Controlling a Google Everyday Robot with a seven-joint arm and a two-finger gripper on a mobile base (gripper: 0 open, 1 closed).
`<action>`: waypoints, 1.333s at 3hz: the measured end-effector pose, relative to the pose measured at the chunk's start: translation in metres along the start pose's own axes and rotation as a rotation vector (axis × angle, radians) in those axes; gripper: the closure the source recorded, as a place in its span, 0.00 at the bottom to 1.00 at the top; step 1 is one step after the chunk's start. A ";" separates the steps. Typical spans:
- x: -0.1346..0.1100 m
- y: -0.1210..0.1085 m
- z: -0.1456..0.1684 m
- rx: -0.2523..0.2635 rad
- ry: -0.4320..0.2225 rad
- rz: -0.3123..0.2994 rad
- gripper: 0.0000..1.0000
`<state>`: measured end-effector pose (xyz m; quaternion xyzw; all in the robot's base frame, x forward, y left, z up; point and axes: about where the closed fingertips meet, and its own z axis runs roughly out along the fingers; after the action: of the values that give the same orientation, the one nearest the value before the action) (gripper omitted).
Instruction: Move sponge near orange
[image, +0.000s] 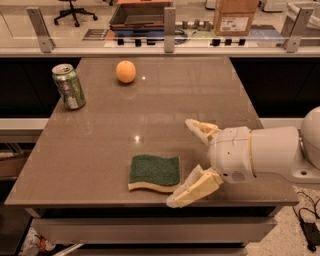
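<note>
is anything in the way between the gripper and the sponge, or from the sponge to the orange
Nothing visible. The open gripper is just right of the sponge, with only bare table between them. The path to the orange is bare; the can stands left of it.

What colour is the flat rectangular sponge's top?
Dark green, the sponge, camera view; gripper open at its right.

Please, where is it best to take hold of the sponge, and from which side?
I would grip the sponge across its short width, one finger on the far edge and one on the near edge, coming from its right, where the open hand is. It lies flat on the table, so only its thin sides offer a hold.
</note>
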<state>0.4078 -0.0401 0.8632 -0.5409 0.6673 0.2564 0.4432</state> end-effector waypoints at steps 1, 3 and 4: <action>-0.004 0.006 0.022 -0.024 -0.014 -0.027 0.00; -0.005 0.016 0.058 -0.066 0.060 -0.061 0.00; 0.000 0.014 0.069 -0.075 0.091 -0.054 0.00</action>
<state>0.4159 0.0208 0.8288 -0.5859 0.6619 0.2441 0.3987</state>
